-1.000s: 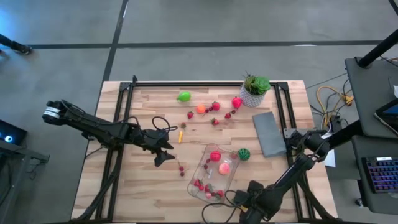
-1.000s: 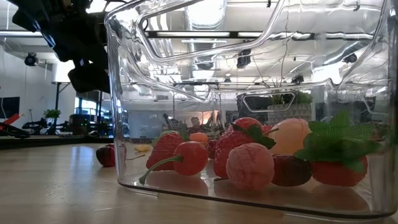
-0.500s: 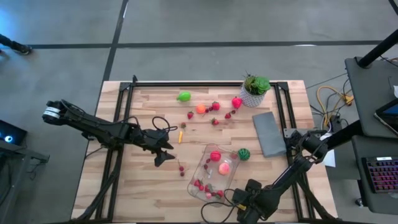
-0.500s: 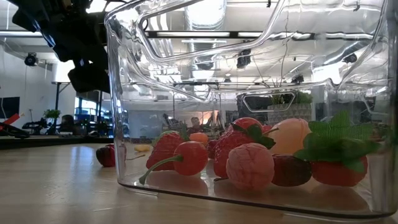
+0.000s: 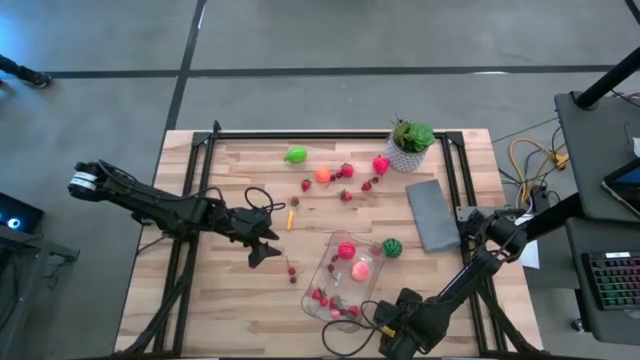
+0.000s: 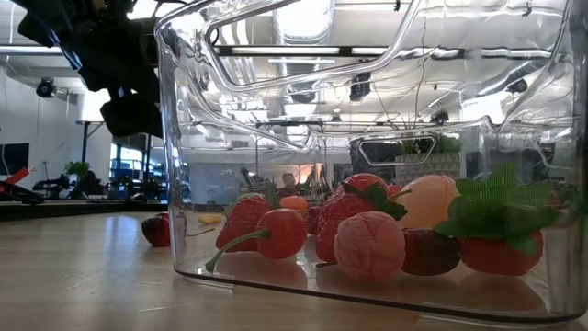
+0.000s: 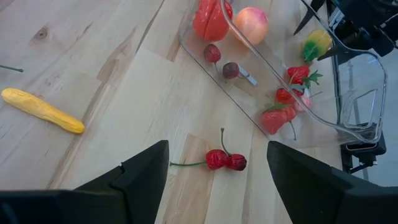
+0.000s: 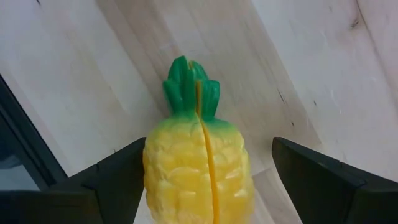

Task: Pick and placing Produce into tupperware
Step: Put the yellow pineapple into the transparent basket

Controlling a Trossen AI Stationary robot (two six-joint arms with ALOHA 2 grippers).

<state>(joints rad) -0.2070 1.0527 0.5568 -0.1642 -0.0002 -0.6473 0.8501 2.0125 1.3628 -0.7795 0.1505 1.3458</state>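
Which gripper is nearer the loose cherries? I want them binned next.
Left. The left gripper hangs open just beside the cherries; the right gripper is at the table's front edge, beyond the tupperware.

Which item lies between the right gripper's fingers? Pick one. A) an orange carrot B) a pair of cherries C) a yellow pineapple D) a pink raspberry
C: the right wrist view shows the yellow pineapple with its green crown between the right gripper's open fingers.
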